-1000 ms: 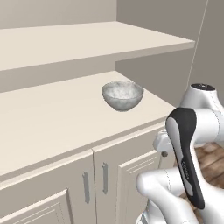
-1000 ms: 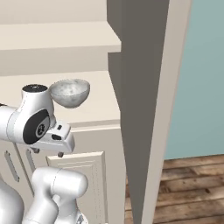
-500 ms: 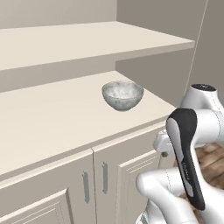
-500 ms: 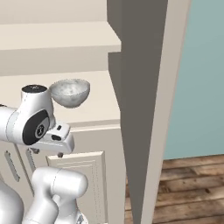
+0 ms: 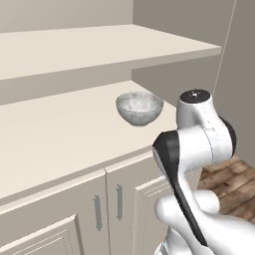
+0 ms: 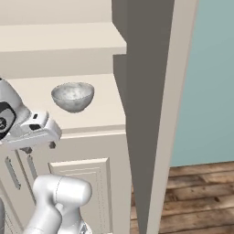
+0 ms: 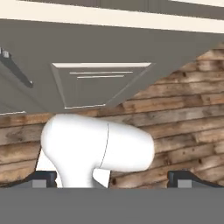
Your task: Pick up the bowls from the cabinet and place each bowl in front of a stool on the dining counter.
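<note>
A grey speckled bowl [image 5: 140,108] [image 6: 73,96] stands upright on the cream cabinet's open lower shelf [image 5: 60,134], near its right end. My gripper [image 7: 113,177] is open and holds nothing. It points down at the wooden floor and the cabinet's panelled door [image 7: 100,83], well below and in front of the bowl. In the right base view the hand [image 6: 33,132] hangs in front of the cabinet doors, left of and lower than the bowl. The dining counter and stools are out of view.
An upper shelf [image 5: 99,45] runs above the bowl and limits the room over it. A tall dark grey panel [image 6: 146,91] rises just right of the cabinet. Slim grey door handles [image 5: 118,201] sit below the shelf. A wooden floor [image 6: 201,192] lies to the right.
The arm's upper links and the hand have swung a little to the left in front of the cabinet. The bowl has not moved. The gripper stays open.
</note>
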